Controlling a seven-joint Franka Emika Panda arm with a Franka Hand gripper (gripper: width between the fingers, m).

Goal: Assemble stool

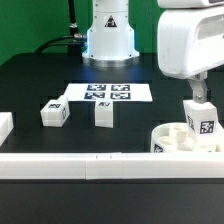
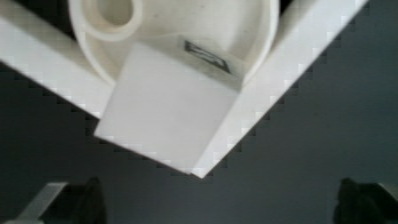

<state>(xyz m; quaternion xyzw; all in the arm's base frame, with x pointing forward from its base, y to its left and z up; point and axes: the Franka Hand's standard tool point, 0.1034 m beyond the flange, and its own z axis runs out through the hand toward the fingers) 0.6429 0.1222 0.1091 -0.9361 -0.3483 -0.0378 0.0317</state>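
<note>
White plastic seat point(image 1: 172, 141) is sitting with a rail point(image 1: 90, 165) running just beside it. One leg point(image 1: 203, 119) is standing upright on the seat. The gripper point(image 1: 200, 94) is hovering just above the seat's leg, its jaws standing wide apart and gripping nothing. A second leg point(image 1: 104, 114) and a third leg point(image 1: 54, 113) are resting well apart from the seat, toward the exterior view's left.
</note>
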